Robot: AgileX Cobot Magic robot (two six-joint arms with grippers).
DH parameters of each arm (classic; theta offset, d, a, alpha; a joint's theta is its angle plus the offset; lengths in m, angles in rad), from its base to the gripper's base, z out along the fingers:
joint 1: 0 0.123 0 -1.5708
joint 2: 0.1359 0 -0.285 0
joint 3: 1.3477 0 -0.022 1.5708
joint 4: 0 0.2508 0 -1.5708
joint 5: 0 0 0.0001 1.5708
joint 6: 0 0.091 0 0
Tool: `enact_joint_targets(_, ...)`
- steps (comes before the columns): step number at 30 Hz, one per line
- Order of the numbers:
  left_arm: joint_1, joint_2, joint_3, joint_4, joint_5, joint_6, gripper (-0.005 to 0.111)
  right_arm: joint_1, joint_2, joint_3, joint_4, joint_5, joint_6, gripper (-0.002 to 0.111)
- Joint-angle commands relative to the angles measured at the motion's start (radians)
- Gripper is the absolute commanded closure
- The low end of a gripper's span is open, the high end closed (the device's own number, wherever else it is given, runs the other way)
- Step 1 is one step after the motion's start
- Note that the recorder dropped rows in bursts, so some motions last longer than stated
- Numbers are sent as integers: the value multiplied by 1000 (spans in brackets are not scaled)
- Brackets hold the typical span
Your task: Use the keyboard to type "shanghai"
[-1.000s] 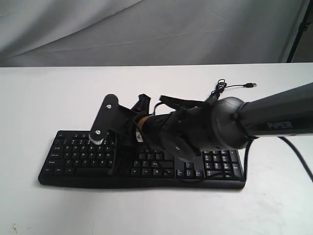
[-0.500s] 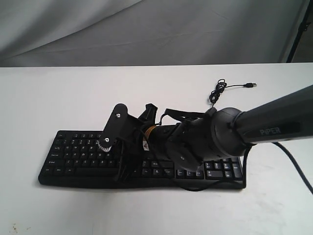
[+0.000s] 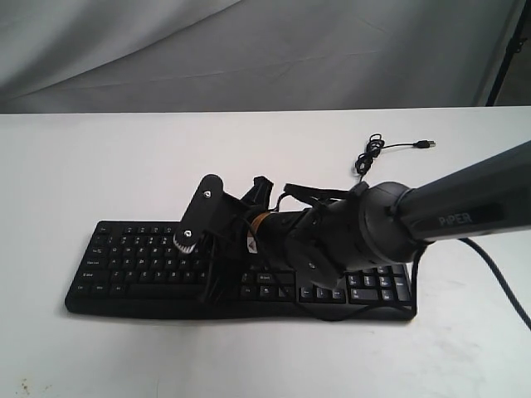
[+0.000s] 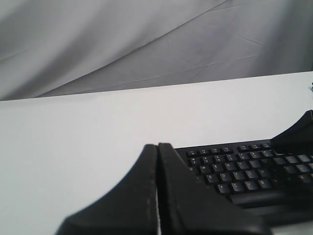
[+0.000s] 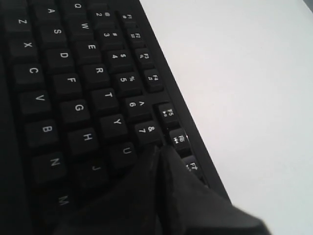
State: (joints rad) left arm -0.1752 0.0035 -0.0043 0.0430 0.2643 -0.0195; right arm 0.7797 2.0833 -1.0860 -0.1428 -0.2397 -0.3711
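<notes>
The black keyboard (image 3: pixel 124 259) lies flat on the white table, its number pad to the right. My right arm reaches across it from the right. The right gripper (image 3: pixel 209 290) is shut and empty, its tip pointing down at the keys near the keyboard's middle. In the right wrist view the shut tip (image 5: pixel 160 150) sits just past the U and 7 keys of the keyboard (image 5: pixel 73 88); whether it touches a key is hidden. The left gripper (image 4: pixel 157 146) is shut and empty, held off the left end of the keyboard (image 4: pixel 234 166). It does not show in the exterior view.
The keyboard's thin black cable (image 3: pixel 372 154) lies coiled behind it at the right, ending in a USB plug (image 3: pixel 426 144). A grey cloth backdrop (image 3: pixel 249 50) hangs behind the white table (image 3: pixel 83 166). A dark stand (image 3: pixel 508 50) shows at the far right.
The right gripper has shifted to the right along the keyboard and tilted lower toward the keys. The keyboard has stayed in place.
</notes>
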Motion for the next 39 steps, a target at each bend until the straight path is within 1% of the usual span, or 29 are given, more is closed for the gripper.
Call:
enact_joint_targets(1,-4,-3,4,5,-5,-3,107,-2,6,7,11,-3,4,108)
enact_joint_targets(29,-4,-3,4,5,-5,-3,107,2,42,3,11,20,4,108)
enact_joint_targets(39,-4,-3,4,5,-5,-3,107,2,-48,3,-12,58,1,108)
